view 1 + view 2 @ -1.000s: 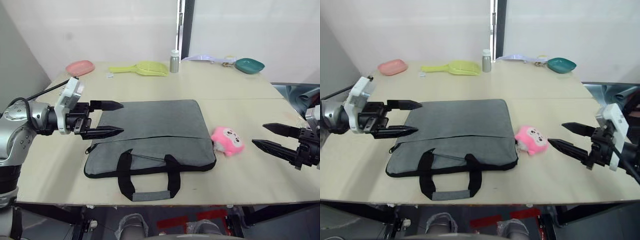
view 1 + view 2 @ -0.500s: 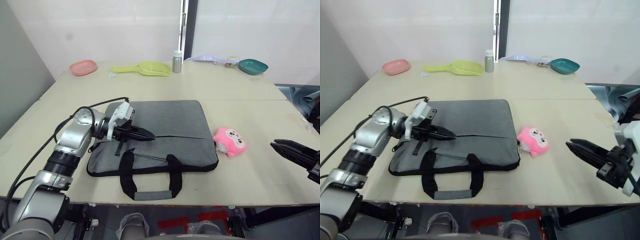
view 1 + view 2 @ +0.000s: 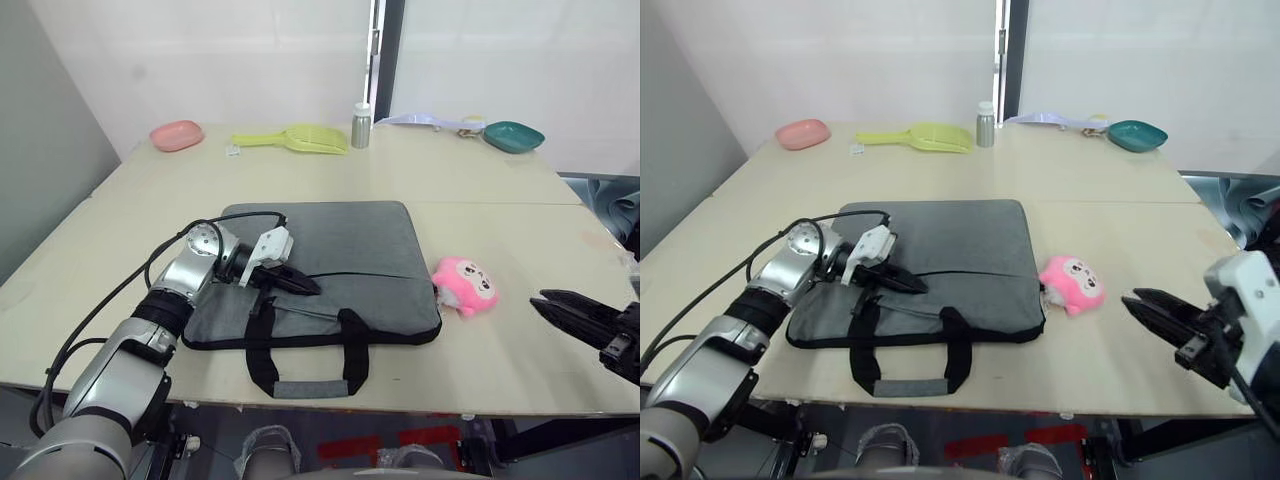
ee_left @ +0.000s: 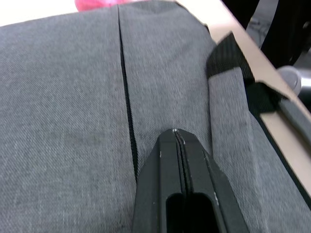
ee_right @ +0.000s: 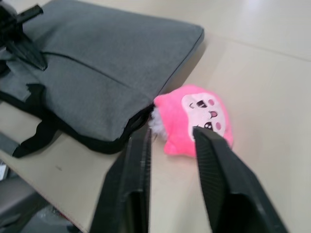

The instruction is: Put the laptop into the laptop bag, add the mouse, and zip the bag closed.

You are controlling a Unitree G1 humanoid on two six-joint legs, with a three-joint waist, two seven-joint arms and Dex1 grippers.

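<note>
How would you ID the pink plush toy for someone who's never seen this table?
Start from the grey laptop bag lying flat in the middle of the table. Touching the bag's right edge, toward the open right gripper, sits the pink plush toy. It is the only soft, bright pink thing with a white cartoon face; the pink dish is far off at the back left corner.

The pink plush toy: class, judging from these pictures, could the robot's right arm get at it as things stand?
Probably yes. The pink plush toy lies on bare table beside the laptop bag, and the open right gripper points at it with nothing between.
</note>
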